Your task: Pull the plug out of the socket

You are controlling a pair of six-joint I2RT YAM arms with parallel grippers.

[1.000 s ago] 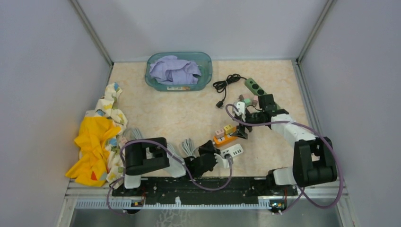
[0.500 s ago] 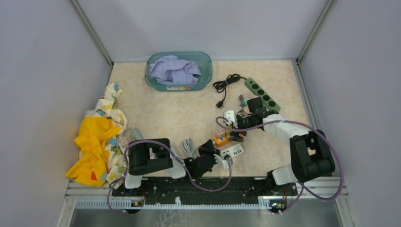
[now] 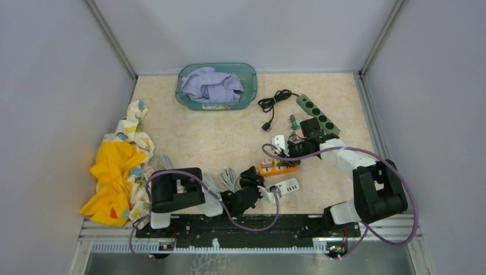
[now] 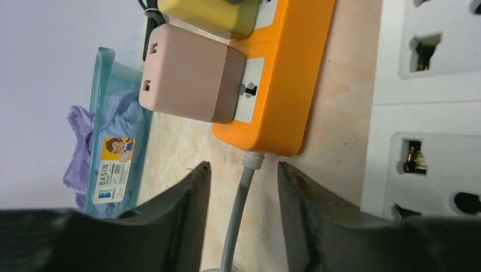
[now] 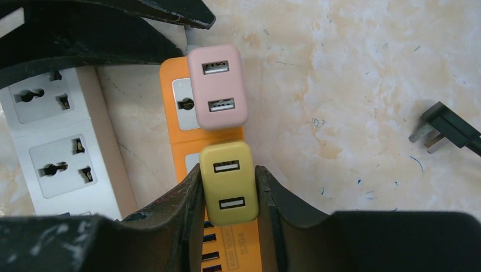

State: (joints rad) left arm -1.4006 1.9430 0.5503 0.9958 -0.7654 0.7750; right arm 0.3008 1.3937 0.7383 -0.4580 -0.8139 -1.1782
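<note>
Grip confirmed: your right gripper [image 5: 228, 173] is clamped on the yellow USB plug [image 5: 228, 190], seated in the orange power strip [image 5: 178, 136], evidently for the pull, while your left gripper [image 4: 243, 168] stands parted astride the strip's grey cable [image 4: 237, 212], holding nothing, so the strip looks unbraced.

A second ago my right tool [image 5: 228, 177] hung wide open, just above the orange power strip [image 5: 178, 122]. It has since come down over that strip and closed, and its fingers now press both sides of the yellow plug [image 5: 228, 182] seated there. My left tool [image 4: 243, 168], clamped shut before at the strip's near side, has parted its jaws, and the strip's grey cable [image 4: 237, 211] runs loose between them. The white power strip [image 3: 285, 187] has shifted slightly away from the orange one.
</note>
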